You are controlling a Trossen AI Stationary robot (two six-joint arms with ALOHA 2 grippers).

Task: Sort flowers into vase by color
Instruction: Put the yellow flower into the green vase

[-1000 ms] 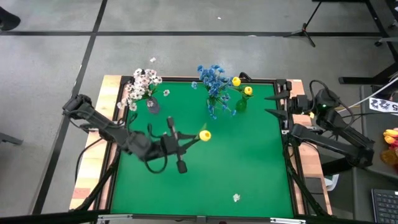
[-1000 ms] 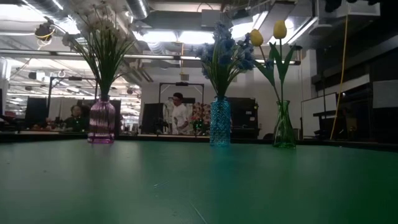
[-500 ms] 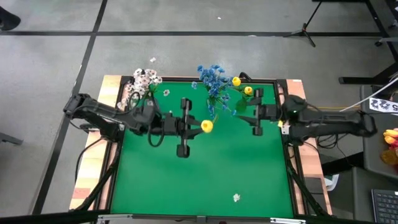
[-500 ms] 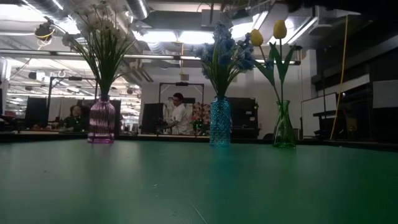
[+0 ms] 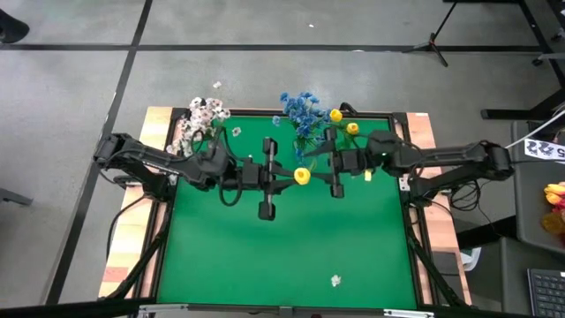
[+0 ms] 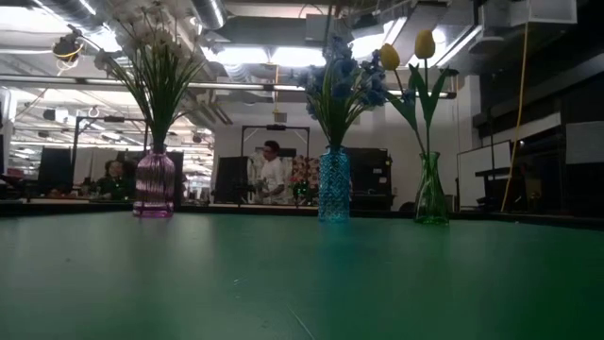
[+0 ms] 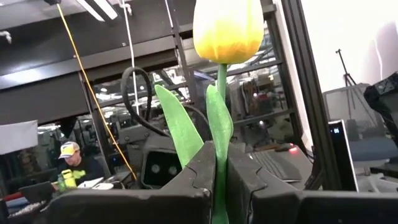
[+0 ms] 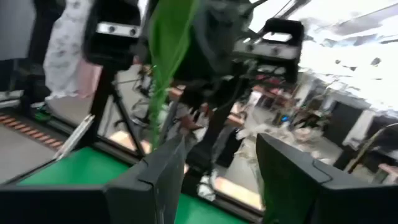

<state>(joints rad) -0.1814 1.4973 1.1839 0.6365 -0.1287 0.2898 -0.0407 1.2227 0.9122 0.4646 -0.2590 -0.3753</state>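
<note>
The yellow tulip point(image 7: 227, 28) sits above the middle of the green bench point(image 5: 265, 256), its thin stalk pinched in the left claw point(image 5: 284, 176), whose fingers are clamped together on it. The right claw point(image 5: 320, 168) faces it from the other side, fingers apart, next to the bloom and leaves. It looks like a handover. To do it well, the right claw should close on bare stalk, clear of the leaf point(image 7: 180, 127), before the left lets go. The green vase point(image 6: 431, 200) with two yellow tulips stands at the far edge, beside the blue vase point(image 6: 332, 185) and pink vase point(image 6: 154, 183).
</note>
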